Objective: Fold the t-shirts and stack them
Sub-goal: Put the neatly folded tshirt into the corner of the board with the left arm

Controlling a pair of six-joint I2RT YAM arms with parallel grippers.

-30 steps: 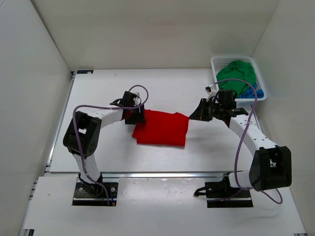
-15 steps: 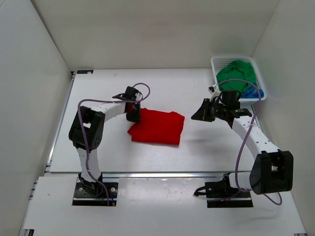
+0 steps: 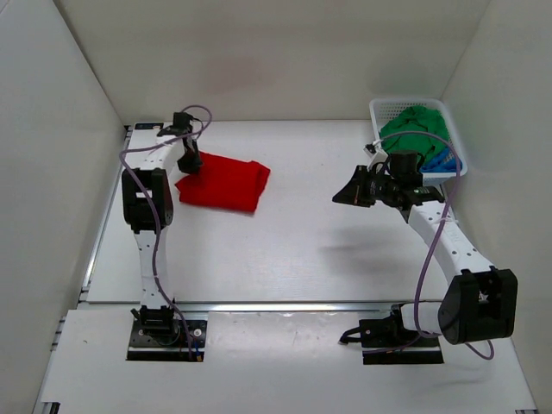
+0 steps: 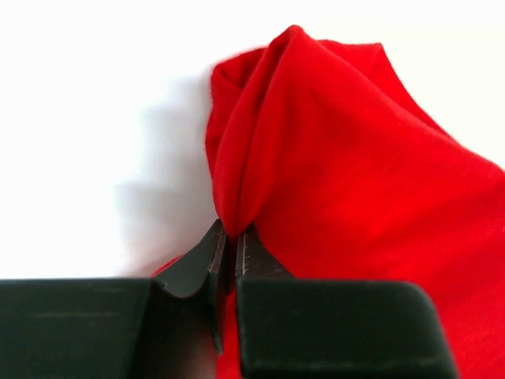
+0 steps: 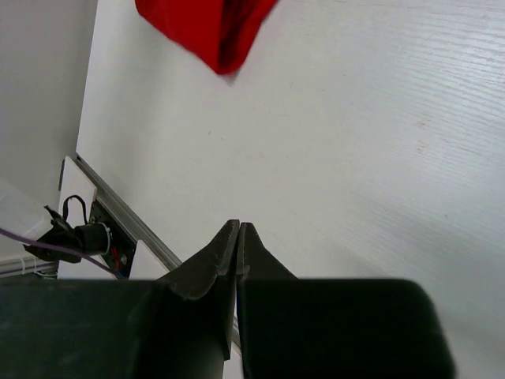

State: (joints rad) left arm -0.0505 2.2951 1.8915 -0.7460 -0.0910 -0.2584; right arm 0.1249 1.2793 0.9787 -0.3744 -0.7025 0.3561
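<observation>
The folded red t-shirt (image 3: 222, 182) lies at the far left of the table. My left gripper (image 3: 190, 164) is shut on its left edge, and the left wrist view shows a pinch of red cloth (image 4: 316, 158) rising from between the jaws of that gripper (image 4: 230, 230). A green t-shirt (image 3: 416, 129) fills the white basket (image 3: 376, 110), with a bit of blue t-shirt (image 3: 443, 161) under it. My right gripper (image 3: 342, 198) hangs shut and empty above the table, left of the basket. In the right wrist view this gripper (image 5: 237, 229) has the red t-shirt (image 5: 209, 28) far ahead of it.
White walls close in the table on the left, back and right. The basket stands in the far right corner. A metal rail (image 3: 259, 304) runs along the table's near edge, in front of the two arm bases.
My left gripper closed on the red t-shirt's left edge and dragged it from the table's middle to the far left. My right arm barely moved.
</observation>
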